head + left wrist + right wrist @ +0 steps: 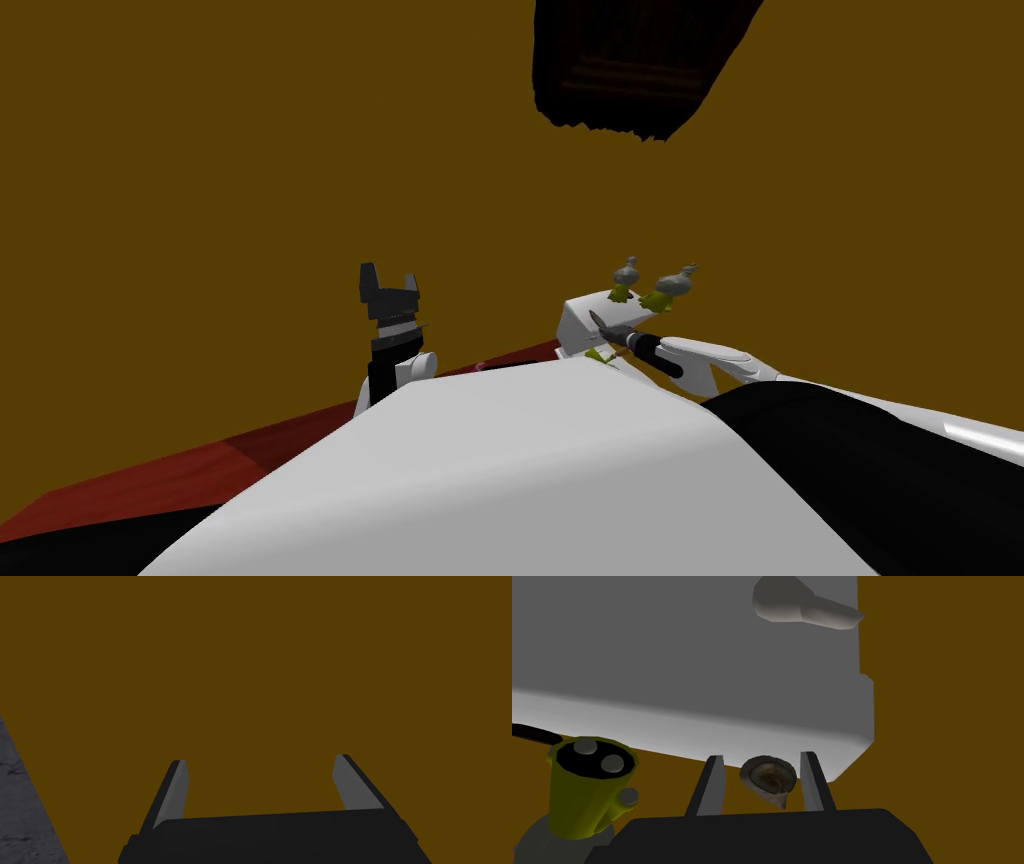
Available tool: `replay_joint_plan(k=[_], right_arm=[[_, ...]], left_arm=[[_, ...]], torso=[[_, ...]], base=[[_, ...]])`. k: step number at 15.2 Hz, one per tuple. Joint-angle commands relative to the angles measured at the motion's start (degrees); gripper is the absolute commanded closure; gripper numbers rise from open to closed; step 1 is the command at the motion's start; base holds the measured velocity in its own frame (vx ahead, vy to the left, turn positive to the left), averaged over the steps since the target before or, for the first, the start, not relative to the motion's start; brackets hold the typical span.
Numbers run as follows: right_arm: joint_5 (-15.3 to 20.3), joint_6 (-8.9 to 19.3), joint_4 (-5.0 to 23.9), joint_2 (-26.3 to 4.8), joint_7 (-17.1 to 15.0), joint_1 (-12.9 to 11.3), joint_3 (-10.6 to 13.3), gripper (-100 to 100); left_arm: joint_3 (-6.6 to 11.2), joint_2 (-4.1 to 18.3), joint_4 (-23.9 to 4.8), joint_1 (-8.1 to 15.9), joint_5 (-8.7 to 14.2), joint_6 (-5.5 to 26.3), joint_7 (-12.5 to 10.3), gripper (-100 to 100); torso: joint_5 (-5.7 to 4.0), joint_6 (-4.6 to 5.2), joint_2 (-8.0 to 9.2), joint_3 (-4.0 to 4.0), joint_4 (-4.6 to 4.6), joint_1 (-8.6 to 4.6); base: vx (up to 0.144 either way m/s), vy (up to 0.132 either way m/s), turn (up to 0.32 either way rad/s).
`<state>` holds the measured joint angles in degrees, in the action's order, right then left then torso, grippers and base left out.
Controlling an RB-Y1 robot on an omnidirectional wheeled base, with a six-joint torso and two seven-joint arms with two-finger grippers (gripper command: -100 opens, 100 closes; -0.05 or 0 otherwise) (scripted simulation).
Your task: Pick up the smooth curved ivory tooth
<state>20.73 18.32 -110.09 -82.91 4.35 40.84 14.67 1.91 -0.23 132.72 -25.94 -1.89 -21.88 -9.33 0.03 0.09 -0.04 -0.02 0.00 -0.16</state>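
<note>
The tooth (769, 778) is a small curved ivory piece with a brownish hollow base and a pointed tip. It sits between the two fingers of my right gripper (761, 757), which have not closed onto its sides. It hangs in front of the lower edge of a white block (712, 676). In the head view my right gripper (600, 322) is at the front of that white block (580, 318). My left gripper (389, 275) is raised at centre left, fingers apart and holding nothing (265, 786).
A yellow-green cup-like object (587, 786) with grey knobs stands close beside my right gripper. A grey lump (802, 606) lies on the block. Two grey and yellow figures (625, 280) (670, 285) stand on the block. Dark wooden furniture (640, 60) lies far ahead on the brown floor.
</note>
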Motion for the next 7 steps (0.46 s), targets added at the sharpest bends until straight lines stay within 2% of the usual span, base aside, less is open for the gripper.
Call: replay_joint_plan(k=[1,3,4,6,7], right_arm=[[0.0,0.0,0.0,0.0,0.0,0.0,0.0,100],[0.0,0.2,0.2,-0.1,0.0,0.0,-0.1,100],[-0.5,0.8,-1.6,-2.0,-0.6,0.6,-0.6,100],[-0.7,1.2,-2.8,-3.2,-1.0,1.0,-1.0,100],[-0.5,0.7,-1.6,-2.3,-0.6,0.6,-0.7,100]], left_arm=[[0.0,0.0,0.0,0.0,0.0,0.0,0.0,0],[0.0,0.0,0.0,0.0,0.0,0.0,0.0,0],[0.0,0.0,0.0,0.0,0.0,0.0,0.0,0],[0.0,0.0,0.0,0.0,0.0,0.0,0.0,0],[0.0,0.0,0.0,0.0,0.0,0.0,0.0,0]], torso=[[0.0,0.0,0.0,0.0,0.0,0.0],[-0.09,-0.08,0.03,0.01,-0.01,0.08],[-0.08,-0.08,0.04,0.01,-0.01,0.09],[-0.03,-0.02,0.2,0.1,0.02,0.26],[-0.01,-0.01,0.24,0.13,0.03,0.29]], base=[[0.0,0.0,0.0],[0.0,0.0,0.0],[-0.027,0.024,-0.092],[-0.041,0.038,-0.145],[-0.018,0.016,-0.062]])
